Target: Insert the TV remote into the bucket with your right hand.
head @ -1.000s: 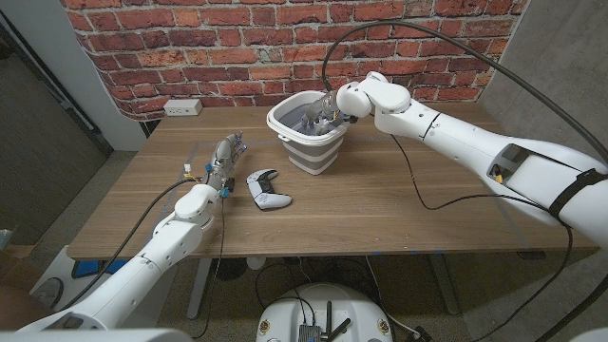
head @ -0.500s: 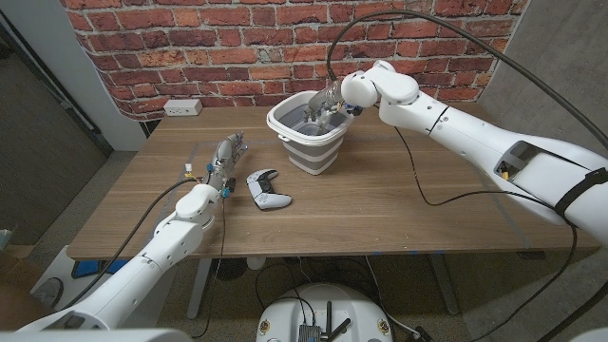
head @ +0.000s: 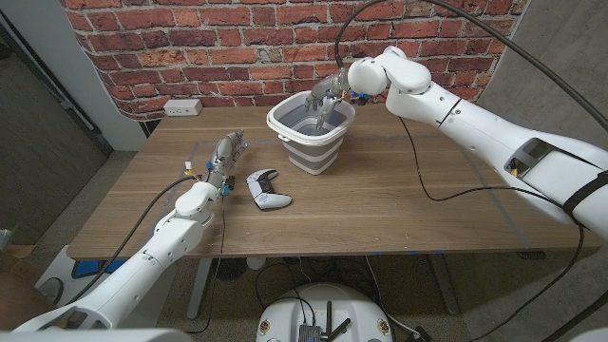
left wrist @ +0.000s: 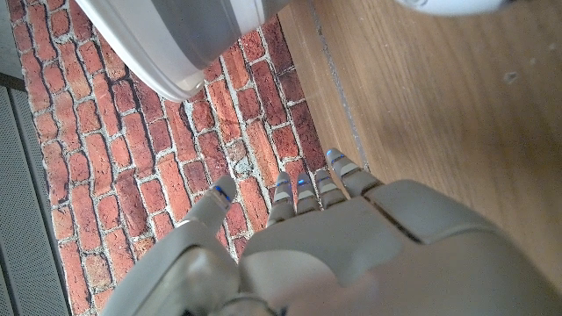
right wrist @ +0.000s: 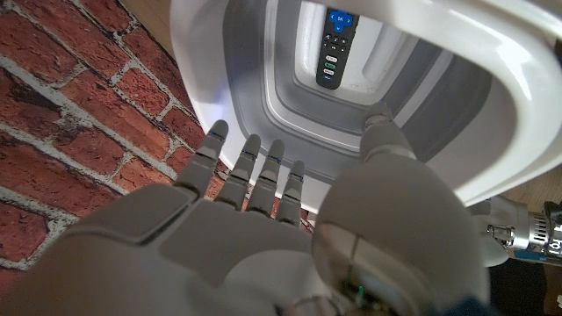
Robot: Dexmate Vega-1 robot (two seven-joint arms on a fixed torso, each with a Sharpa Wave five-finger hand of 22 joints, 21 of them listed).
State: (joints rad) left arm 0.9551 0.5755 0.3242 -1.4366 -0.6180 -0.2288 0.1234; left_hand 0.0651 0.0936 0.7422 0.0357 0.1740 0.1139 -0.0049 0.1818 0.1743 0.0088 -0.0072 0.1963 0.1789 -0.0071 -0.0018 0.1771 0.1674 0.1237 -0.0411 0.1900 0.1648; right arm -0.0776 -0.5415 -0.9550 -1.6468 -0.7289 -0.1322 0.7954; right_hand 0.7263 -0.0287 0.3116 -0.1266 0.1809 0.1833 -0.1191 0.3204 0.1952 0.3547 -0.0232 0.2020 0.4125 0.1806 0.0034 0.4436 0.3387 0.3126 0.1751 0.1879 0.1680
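The black TV remote (right wrist: 336,46) lies inside the grey-and-white bucket (head: 306,144), against its inner wall, with its coloured buttons facing out. My right hand (head: 330,95) hovers above the bucket's far rim (right wrist: 492,105), fingers apart and holding nothing. In the right wrist view the right hand (right wrist: 290,211) is spread over the bucket's mouth, clear of the remote. My left hand (head: 226,157) hovers above the table left of the bucket, fingers straight and empty. The left hand (left wrist: 334,237) also shows with the bucket (left wrist: 176,35) beyond it.
A white game controller (head: 267,189) lies on the wooden table (head: 399,204) just right of my left hand. A brick wall with a white outlet (head: 182,107) stands behind the table. A black cable (head: 418,180) trails across the table under the right arm.
My right hand has risen out of the bucket, fingers opening. The remote stays inside. The left arm has not moved.
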